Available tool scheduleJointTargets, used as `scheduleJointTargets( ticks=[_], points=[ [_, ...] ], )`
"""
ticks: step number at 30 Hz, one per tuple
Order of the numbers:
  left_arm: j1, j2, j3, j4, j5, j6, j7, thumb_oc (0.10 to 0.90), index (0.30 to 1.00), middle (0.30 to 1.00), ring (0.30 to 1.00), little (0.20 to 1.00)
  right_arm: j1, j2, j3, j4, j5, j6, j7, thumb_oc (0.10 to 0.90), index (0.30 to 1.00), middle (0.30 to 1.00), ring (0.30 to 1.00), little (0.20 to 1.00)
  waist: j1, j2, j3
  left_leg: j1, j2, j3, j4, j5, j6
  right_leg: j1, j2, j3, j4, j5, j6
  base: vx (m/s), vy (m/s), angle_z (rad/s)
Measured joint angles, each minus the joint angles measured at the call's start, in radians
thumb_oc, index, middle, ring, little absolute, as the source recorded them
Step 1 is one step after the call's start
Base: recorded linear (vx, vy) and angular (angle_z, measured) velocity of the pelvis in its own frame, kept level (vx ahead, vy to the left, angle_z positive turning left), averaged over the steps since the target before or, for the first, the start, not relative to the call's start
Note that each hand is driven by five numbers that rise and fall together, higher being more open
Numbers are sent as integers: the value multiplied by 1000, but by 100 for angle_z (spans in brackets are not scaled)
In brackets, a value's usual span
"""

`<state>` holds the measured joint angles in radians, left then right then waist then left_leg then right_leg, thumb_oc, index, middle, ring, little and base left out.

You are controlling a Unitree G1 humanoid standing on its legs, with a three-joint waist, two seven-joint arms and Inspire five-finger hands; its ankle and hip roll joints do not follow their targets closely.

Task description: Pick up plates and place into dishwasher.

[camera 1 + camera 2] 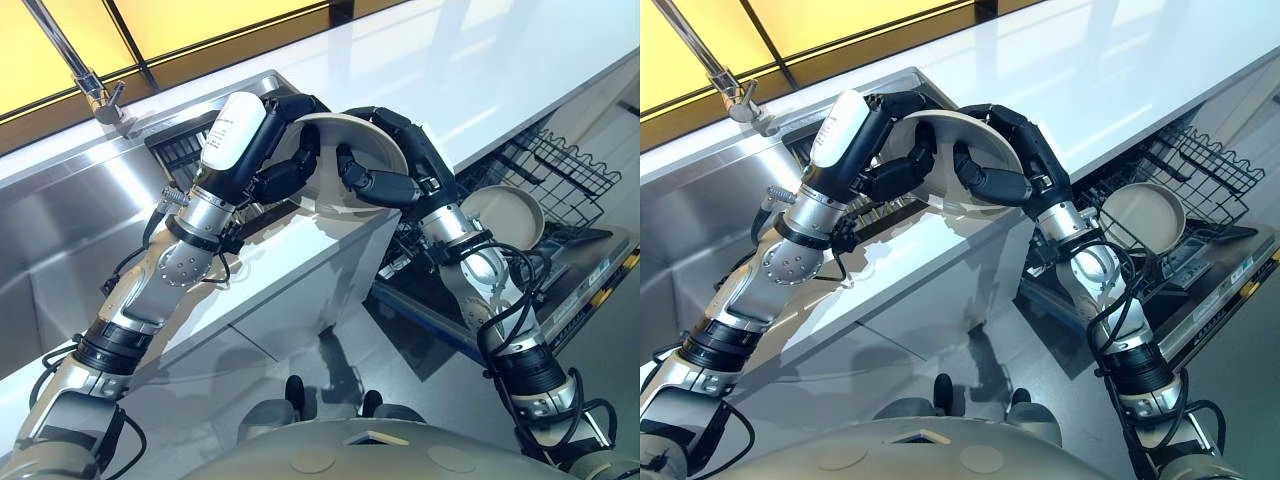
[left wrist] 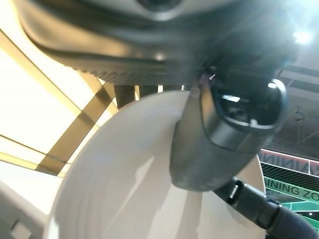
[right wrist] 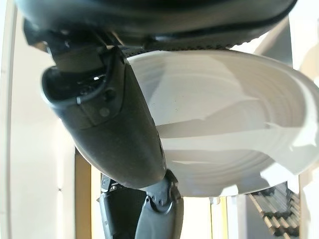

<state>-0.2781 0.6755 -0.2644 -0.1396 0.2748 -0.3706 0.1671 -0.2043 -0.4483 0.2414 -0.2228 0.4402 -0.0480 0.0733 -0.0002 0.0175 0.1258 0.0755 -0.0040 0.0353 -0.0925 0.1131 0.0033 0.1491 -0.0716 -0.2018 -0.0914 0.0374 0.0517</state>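
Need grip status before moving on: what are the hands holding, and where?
One round beige plate, gripped between both hands above the counter: left hand on its left rim, right hand on its right rim.

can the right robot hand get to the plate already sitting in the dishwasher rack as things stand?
Probably not yet: the right robot hand is curled round the plate held up over the counter, shared with the left robot hand. The way down to the racked plate looks free.
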Motion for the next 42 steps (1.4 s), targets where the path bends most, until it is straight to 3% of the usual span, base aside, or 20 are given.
scheduleJointTargets(
  ticks=[5, 7, 12, 16, 22, 28, 32, 36, 42],
  points=[
    [56, 3, 32, -39, -80, 23, -49, 800, 900, 900, 900, 900, 8, -2, -2, 1, -21, -24, -14, 100, 300, 300, 300, 200, -1, -1, 1, 0, 0, 0, 0, 0, 1, 0, 0, 0, 0, 0, 0, 0, 0, 0],
    [87, 2, 82, -48, -127, 26, -46, 800, 900, 900, 900, 900, 24, 4, -36, 4, -17, -48, -86, 100, 300, 300, 300, 200, 0, -1, 1, 0, 0, 0, -1, 0, 1, 0, 0, 0, 0, 0, 0, 0, 0, 0],
    [225, 1, 420, 23, -258, 103, 24, 800, 900, 900, 900, 900, 104, 22, -473, 144, 23, -124, -383, 100, 300, 300, 300, 200, 23, -1, 1, -1, -1, 0, -1, -3, -3, 0, -1, 2, 0, -2, 0, 39, -10, 1],
    [281, 0, 496, 117, -311, 139, 42, 800, 900, 900, 900, 900, 141, 22, -599, 206, 32, -150, -478, 100, 300, 300, 300, 200, 21, 1, 0, -1, 1, 0, -1, -2, -1, 0, 1, 2, 0, -3, -2, 19, -11, 0],
    [317, -1, 495, 167, -315, 168, 26, 800, 900, 900, 900, 900, 161, 22, -579, 221, 25, -155, -574, 100, 300, 300, 300, 200, 8, 2, -1, -1, 1, -2, -1, -4, -5, 1, 1, 2, 0, -3, -2, 25, -18, 1],
    [317, -1, 495, 202, -326, 180, 12, 800, 900, 900, 900, 900, 161, -5, -603, 278, -233, -168, -814, 100, 300, 300, 300, 200, 21, 7, -4, -1, 0, -10, -1, 0, 0, 2, 1, 2, 0, -3, -2, 47, -33, 1],
    [317, -1, 495, 220, -356, 203, -23, 800, 900, 900, 900, 900, 162, -28, -623, 367, -329, -132, -826, 100, 300, 300, 300, 200, 21, 10, -6, 3, 0, -12, -1, -2, -4, 7, 1, 2, 0, -3, -2, 47, -43, 2],
    [317, -1, 495, 242, -389, 231, -70, 800, 900, 900, 900, 900, 166, -63, -610, 498, -440, -53, -778, 100, 300, 300, 300, 200, 21, 16, -10, 4, 1, -12, -1, -4, -6, 10, 1, 0, 0, -6, 3, 69, -60, 1],
    [314, 1, 442, 255, -404, 247, -88, 800, 900, 900, 900, 900, 163, -185, -509, 652, -531, 31, -676, 100, 300, 300, 300, 200, 26, 40, -11, -6, -3, -27, -1, 2, -3, 5, -1, -10, 0, -6, 3, 6, -27, 5]
  ],
)
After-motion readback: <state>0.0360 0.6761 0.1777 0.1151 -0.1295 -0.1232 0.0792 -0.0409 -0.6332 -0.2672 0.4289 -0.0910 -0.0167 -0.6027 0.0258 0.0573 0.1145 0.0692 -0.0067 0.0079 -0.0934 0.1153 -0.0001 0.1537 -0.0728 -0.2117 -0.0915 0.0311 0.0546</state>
